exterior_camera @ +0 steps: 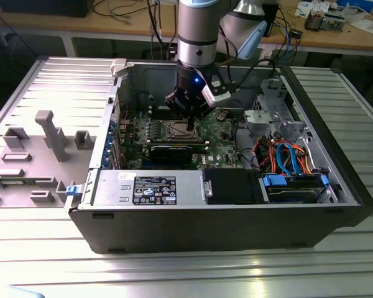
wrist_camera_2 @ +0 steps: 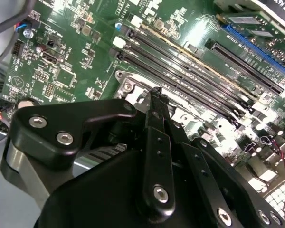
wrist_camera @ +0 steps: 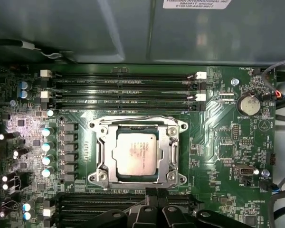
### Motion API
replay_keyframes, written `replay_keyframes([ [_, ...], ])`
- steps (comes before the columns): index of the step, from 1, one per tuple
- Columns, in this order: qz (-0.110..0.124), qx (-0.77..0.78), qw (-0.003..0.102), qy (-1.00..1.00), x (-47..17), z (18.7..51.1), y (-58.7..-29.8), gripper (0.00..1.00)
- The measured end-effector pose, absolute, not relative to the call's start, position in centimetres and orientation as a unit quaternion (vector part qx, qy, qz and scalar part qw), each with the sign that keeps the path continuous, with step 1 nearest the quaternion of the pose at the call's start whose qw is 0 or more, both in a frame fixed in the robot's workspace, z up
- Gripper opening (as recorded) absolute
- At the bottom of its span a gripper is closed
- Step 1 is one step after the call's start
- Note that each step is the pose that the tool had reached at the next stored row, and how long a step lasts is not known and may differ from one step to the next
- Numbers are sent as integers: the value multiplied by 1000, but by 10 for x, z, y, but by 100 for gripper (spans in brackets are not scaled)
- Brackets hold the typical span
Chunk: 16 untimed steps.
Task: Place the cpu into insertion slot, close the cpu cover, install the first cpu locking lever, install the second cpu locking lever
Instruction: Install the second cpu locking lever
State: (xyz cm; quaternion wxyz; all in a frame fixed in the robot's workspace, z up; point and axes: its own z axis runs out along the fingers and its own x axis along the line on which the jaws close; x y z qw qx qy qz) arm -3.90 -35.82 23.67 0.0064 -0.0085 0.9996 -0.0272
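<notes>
Black plastic and dark metal links make up the end effector (wrist_camera_2: 156, 95), which is seen in the second wrist view with its two slim fingers pressed together to a single narrow tip, nothing gripped between them. That tip is lowered just above, possibly touching, the pale metal edge of the insertion slot (wrist_camera: 137, 152); contact cannot be confirmed. In the exterior view the end effector (exterior_camera: 189, 121) is hung from the grey arm inside an open computer case (exterior_camera: 236, 217), directly over the socket area.

The cpu (wrist_camera: 134, 153), a flat square chip with a silver-grey metal top, is seated in the insertion slot on the green circuit board (wrist_camera: 213, 137). The cpu cover (wrist_camera: 173, 142), a thin silver frame with a large window, appears to be laid down around the chip; whether the locking levers are latched cannot be told.

The cpu is judged light, rigid and smooth, with a fragile underside, so it is best held by its outer edges only. The cover is judged thin, stiff and springy, best pushed on its rim.

Long dark memory slots (wrist_camera: 123, 90) are ranged beside the socket. The case is rested on a ribbed metal desk (exterior_camera: 336, 267)
</notes>
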Motion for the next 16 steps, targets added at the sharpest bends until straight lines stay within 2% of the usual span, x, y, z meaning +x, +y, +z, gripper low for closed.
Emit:
replay_keyframes([
  [3,-21,-8,6,1000,-43,237,-363,11],
  [16,-26,-20,5,999,-60,236,-372,11],
])
